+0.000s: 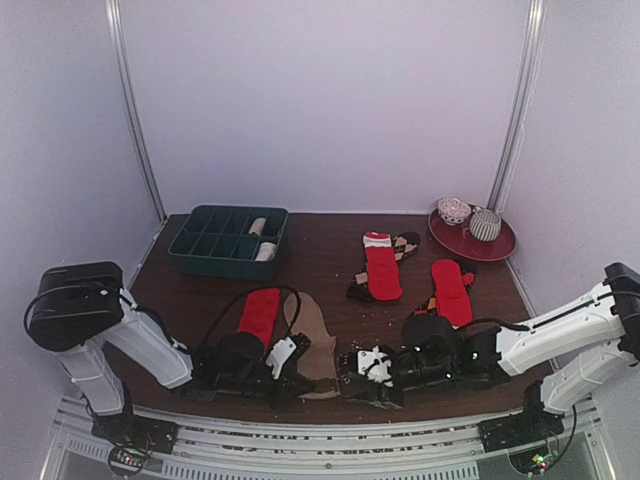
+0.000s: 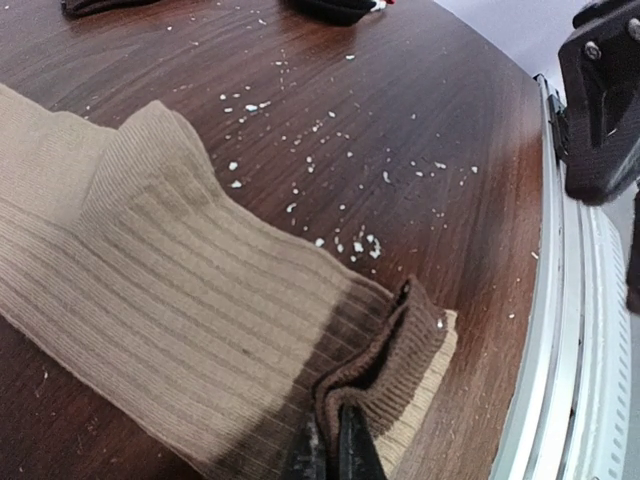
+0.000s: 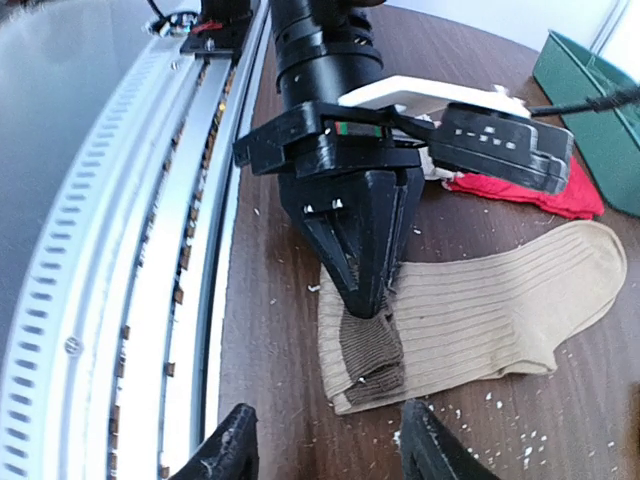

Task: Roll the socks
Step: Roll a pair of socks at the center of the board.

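A plain tan sock pair (image 1: 312, 335) lies flat at the table's near edge, also in the left wrist view (image 2: 130, 290) and the right wrist view (image 3: 490, 305). Its dark brown cuff (image 2: 395, 355) is folded up at the near end. My left gripper (image 2: 333, 428) is shut on that cuff fold; it also shows in the right wrist view (image 3: 365, 290) and from above (image 1: 303, 376). My right gripper (image 3: 325, 455) is open and empty, just short of the cuff (image 3: 372, 350), and shows from above (image 1: 352, 372). Three red socks (image 1: 260, 315) (image 1: 382, 268) (image 1: 452, 292) and a brown diamond-patterned one (image 1: 406, 243) lie farther back.
A dark green compartment tray (image 1: 195, 245) holding rolled socks stands at the back left. A red plate (image 1: 500, 248) with a patterned bowl and a striped cup is at the back right. The metal rail (image 2: 575, 330) runs along the near table edge. White crumbs dot the table.
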You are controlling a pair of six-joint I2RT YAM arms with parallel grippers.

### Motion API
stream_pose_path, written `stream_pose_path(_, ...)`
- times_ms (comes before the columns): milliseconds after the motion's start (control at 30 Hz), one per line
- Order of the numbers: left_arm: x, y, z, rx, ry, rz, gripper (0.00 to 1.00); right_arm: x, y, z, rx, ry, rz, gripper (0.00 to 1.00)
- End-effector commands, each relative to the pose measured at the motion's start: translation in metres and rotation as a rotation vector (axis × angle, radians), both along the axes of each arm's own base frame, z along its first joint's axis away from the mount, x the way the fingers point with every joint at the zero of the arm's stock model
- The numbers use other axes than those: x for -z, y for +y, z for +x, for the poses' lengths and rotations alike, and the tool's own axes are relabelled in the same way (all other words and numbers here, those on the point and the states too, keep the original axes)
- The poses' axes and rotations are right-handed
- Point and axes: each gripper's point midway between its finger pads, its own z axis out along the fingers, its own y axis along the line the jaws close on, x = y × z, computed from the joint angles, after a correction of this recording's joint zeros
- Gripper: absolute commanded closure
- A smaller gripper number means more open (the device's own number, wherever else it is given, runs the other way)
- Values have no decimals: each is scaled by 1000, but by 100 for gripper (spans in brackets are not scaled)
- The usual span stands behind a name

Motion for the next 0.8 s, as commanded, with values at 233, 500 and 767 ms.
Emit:
stream_pose_path(233, 62, 43, -21, -3, 134, 252, 100, 36, 23, -3, -114, -263, -158, 52)
stream_pose_path(500, 64, 43, -23, 16, 136, 260, 100, 45, 39, 3, -128, -306, -190, 54)
stream_pose_path(767, 66, 46, -28, 32, 143, 262, 100, 71, 35, 23, -60, -312, -267, 56)
